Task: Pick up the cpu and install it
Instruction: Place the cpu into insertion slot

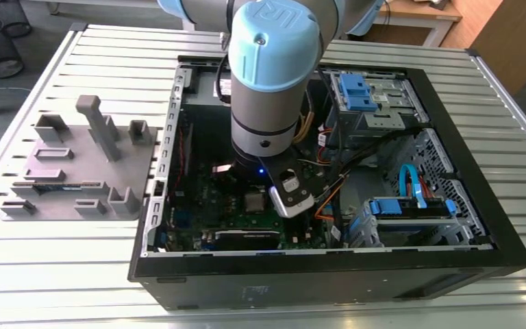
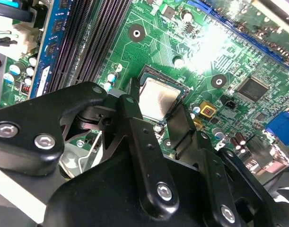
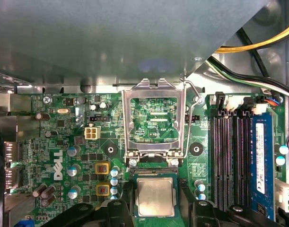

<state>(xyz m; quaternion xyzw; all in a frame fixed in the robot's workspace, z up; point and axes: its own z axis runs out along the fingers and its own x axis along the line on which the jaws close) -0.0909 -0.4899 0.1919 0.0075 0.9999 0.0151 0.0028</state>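
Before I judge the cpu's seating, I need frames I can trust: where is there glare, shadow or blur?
Second wrist view: harsh glare washes out part of the motherboard beyond the cpu, whose top has a soft sheen. First wrist view: even light, cpu crisp, the grey panel blurred. Exterior view: the computer case interior sits dim under the arm.

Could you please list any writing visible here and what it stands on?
On the motherboard, first wrist view: a large white maker's logo; brand name, left unquoted.
On the board inside the open socket frame: a short white legend, too small to quote reliably.
On the arm's blue joint cap, exterior view: a raised maker's emblem, left unquoted.
On the blue memory module: label too small to read.
On the cpu: nothing legible.
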